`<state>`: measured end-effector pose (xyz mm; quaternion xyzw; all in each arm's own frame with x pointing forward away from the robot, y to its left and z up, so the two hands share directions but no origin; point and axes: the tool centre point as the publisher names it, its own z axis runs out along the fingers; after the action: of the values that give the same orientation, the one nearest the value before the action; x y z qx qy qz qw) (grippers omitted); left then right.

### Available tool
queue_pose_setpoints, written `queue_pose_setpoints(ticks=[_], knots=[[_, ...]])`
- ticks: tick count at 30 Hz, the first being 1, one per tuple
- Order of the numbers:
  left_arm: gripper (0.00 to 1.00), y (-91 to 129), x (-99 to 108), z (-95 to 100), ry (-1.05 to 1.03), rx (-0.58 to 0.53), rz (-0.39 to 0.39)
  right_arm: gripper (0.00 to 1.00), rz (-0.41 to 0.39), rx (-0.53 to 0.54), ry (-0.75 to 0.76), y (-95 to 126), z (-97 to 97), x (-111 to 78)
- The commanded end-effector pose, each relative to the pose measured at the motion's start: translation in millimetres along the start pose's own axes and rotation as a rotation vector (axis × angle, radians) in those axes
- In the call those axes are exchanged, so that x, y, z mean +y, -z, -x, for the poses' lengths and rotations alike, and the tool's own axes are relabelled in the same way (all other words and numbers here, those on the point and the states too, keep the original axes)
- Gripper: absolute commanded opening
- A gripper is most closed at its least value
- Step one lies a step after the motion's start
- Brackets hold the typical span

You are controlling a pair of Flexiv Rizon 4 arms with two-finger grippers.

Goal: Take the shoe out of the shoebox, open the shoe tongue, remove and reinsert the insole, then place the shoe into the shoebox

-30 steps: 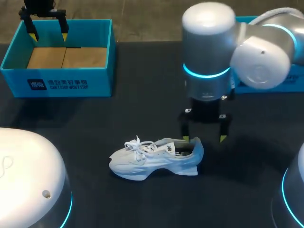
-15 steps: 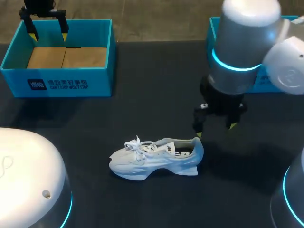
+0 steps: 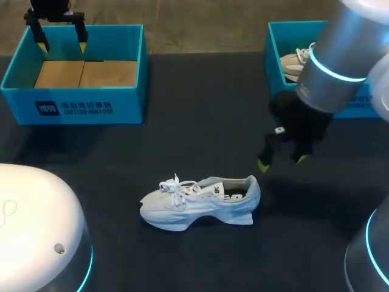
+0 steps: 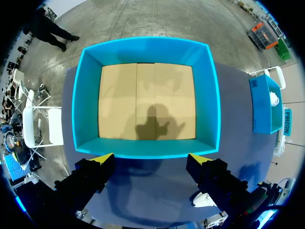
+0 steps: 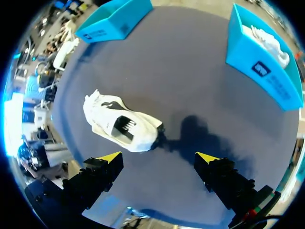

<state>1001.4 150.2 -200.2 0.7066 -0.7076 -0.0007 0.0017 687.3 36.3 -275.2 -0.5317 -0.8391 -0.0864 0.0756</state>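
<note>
Shoe (image 3: 200,204) is out of the box. White sneaker, standing on its sole on the dark table (image 3: 200,121), roughly mid-table, toe toward my left side, heel toward my right. So step 1 looks done.

Rest, as far as I can judge:
- Tongue: looks not pulled open. Laces lie in a loose bunch over the front.
- Insole: one sits inside the collar, white print showing on it in the right wrist view (image 5: 121,125). Can't tell whether it's been out and back. I'd count it as not done.
- Putting the shoe back in the box: not done.

Grippers:
- Right gripper (image 3: 282,162): fingers apart, nothing held. Off the table, just beside and past the heel, no contact. In its own wrist view (image 5: 159,160) the sneaker lies ahead of the fingers, not between them.
- Left gripper (image 3: 61,38): fingers apart, empty, hanging over the left shoebox (image 3: 73,103). Its wrist view (image 4: 150,160) looks straight into that box; only the bare cardboard floor is in it.

Count:
- Shoeboxes: 2, both blue. Left one empty, right shoebox (image 3: 276,42) occupied.
- Shoes: 2. One on the table, a second shoe (image 3: 296,62) in the right box.
- Loose insoles: 0 visible.
- Grippers: 2, both open-handed.
</note>
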Motion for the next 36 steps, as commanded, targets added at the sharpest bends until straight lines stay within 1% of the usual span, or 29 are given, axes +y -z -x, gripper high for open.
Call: queue_pose_setpoints(ticks=[1,2,3,5,7,22,23,25,26,28,31,33,36], knots=[[1.0,0.0,0.8,0.1,0.0,0.0,-0.002,1.0,0.288,0.31,0.182,7.3,27.9,-25.6],[1.0,0.0,0.8,0.1,0.0,0.0,-0.002,1.0,0.321,0.309,0.215,8.2,31.1,-28.1],[1.0,0.0,0.8,0.1,0.0,0.0,-0.002,1.0,0.354,0.277,0.234,7.8,33.8,-30.7],[1.0,0.0,0.8,0.1,0.0,0.0,-0.002,1.0,0.369,0.268,0.255,1.6,40.4,-32.3],[1.0,0.0,0.8,0.1,0.0,0.0,-0.002,1.0,0.315,0.313,0.314,-8.4,47.1,-31.1],[1.0,0.0,0.8,0.1,0.0,0.0,-0.002,1.0,0.315,0.313,0.314,-8.4,47.1,-31.1],[1.0,0.0,0.8,0.1,0.0,0.0,-0.002,1.0,0.357,0.274,0.37,-10.5,46.2,-33.2],[1.0,0.0,0.8,0.1,0.0,0.0,-0.002,1.0,0.448,0.286,0.413,-16.0,50.6,-37.0],[1.0,0.0,0.8,0.1,0.0,0.0,-0.002,1.0,0.479,0.247,0.436,-19.8,51.8,-38.8],[1.0,0.0,0.8,0.1,0.0,0.0,-0.002,1.0,0.538,0.242,0.473,-25.8,54.2,-41.8],[1.0,0.0,0.8,0.1,0.0,0.0,-0.002,1.0,0.601,0.191,0.511,-30.8,54.7,-45.5],[1.0,0.0,0.8,0.1,0.0,0.0,-0.002,1.0,0.623,0.168,0.526,-32.0,56.0,-46.3],[1.0,0.0,0.8,0.1,0.0,0.0,-0.002,1.0,0.669,0.17,0.556,-34.2,59.4,-46.7]])
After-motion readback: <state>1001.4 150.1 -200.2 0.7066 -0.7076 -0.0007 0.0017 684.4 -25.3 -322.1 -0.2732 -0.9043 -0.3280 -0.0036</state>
